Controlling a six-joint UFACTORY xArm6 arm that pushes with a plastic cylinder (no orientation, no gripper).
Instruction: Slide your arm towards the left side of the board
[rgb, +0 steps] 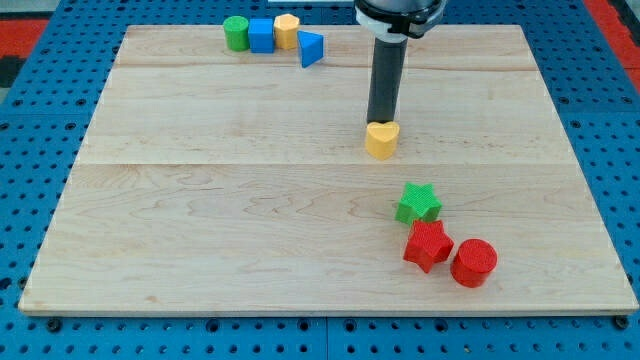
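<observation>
My rod comes down from the view's top and my tip (382, 122) rests just behind a yellow heart block (381, 139), touching or nearly touching its far edge. Near the board's top left a green cylinder (236, 32), a blue cube (261, 35), a yellow hexagon block (287, 30) and a blue triangle block (311, 48) stand in a row. At the lower right a green star (418, 203), a red star (428, 245) and a red cylinder (474, 263) sit close together.
The wooden board (200, 200) lies on a blue pegboard table (30, 120). The arm's dark and white wrist (398, 14) hangs over the board's top edge.
</observation>
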